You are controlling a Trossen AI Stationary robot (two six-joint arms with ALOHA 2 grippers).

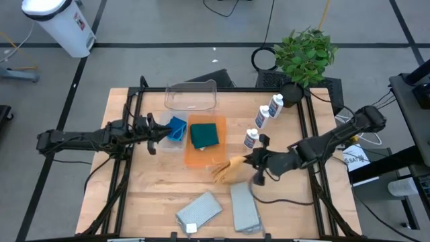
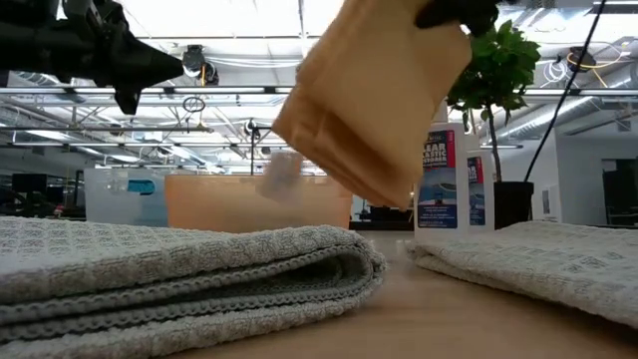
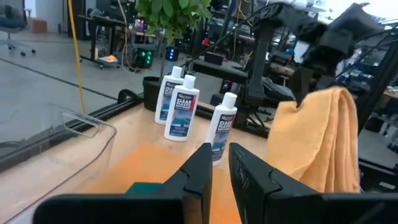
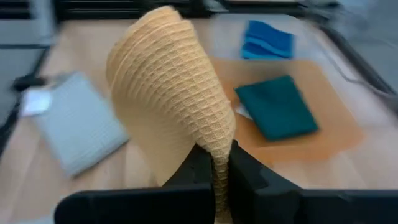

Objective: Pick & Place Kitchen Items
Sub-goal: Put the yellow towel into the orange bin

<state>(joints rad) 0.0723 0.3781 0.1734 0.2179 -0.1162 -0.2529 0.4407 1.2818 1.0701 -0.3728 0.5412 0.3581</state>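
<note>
Right gripper [image 1: 251,160] clamped on orange cloth [image 1: 228,169], lifted off table [image 1: 154,202] beside orange bin [image 1: 201,156], near bottles [image 1: 251,139]. Left gripper [image 1: 163,130] nearly closed, empty, hovered by blue cloth [image 1: 177,129]. Grey cloths [image 1: 199,210] flat at near edge.

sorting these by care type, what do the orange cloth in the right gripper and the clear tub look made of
Orange cloth: woven fabric, likely cotton, matte; a waffle grid shows and it drapes limp from the shut right gripper. Clear tub: probably thin hard plastic, glossy; see-through walls with bright rim edges.
</note>
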